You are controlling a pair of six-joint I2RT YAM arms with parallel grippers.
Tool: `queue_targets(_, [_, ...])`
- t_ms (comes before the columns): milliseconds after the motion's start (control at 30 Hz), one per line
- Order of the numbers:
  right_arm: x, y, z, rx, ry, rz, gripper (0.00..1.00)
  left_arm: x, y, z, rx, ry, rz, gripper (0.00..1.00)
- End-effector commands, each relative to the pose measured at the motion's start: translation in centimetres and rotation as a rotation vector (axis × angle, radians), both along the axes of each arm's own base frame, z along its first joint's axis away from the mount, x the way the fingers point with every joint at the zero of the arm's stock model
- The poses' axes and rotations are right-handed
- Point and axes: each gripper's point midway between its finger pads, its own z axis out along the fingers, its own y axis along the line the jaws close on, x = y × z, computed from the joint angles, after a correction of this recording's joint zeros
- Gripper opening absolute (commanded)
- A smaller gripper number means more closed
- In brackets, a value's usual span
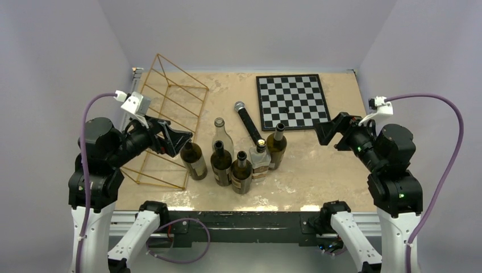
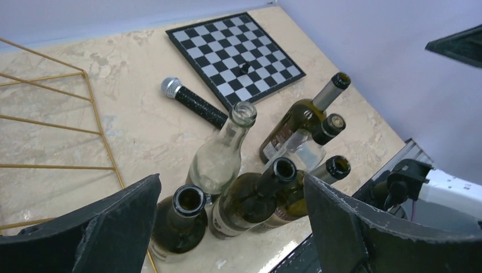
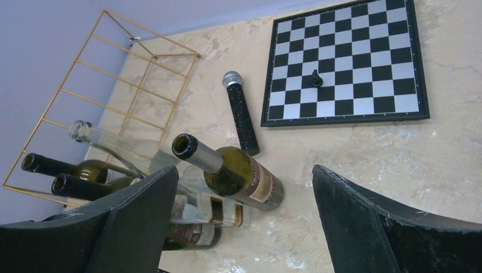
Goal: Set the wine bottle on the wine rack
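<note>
Table (image 1: 318,170) — beige marbled top, blotched with paler patches and worn whiter toward its near edge. The back wall (image 1: 244,28) rises straight from the table's far edge. The left wall (image 1: 51,57) and right wall (image 1: 432,45) stand along the table's two sides, closing it in on three sides. All three walls are plain, matte, pale lilac-grey. A dark metal rail (image 1: 250,219) runs along the table's near edge. Light is even and soft — shadows on the tabletop are faint and blurred at the edges.
</note>
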Motion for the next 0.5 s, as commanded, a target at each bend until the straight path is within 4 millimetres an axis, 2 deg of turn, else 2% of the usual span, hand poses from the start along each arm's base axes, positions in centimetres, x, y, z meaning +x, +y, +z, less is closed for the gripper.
queue_targets(0, [0.4,1.1,0.9,0.018,-0.059,0.064,0.92,1.0,-0.2,-1.9,0.036,-0.007,-0.026,0.99])
queue_targets(100, [0.6,1.0,0.5,0.015,-0.038,0.055,0.92,2.3,0.7,-4.6,0.075,0.040,0.036,0.97])
queue_targets(200, [0.9,0.8,-0.1,0.012,-0.016,0.046,0.92,2.9,0.7,-7.0,0.096,0.077,0.028,0.93])
queue_targets(300, [1.3,1.0,-0.6,0.012,0.010,0.053,0.92,2.7,-0.3,-8.5,0.085,0.081,-0.028,0.91])
queue_targets(467, [1.8,1.0,-1.3,0.010,0.040,0.052,0.92,2.7,-1.1,-9.6,0.065,0.030,-0.058,0.88])
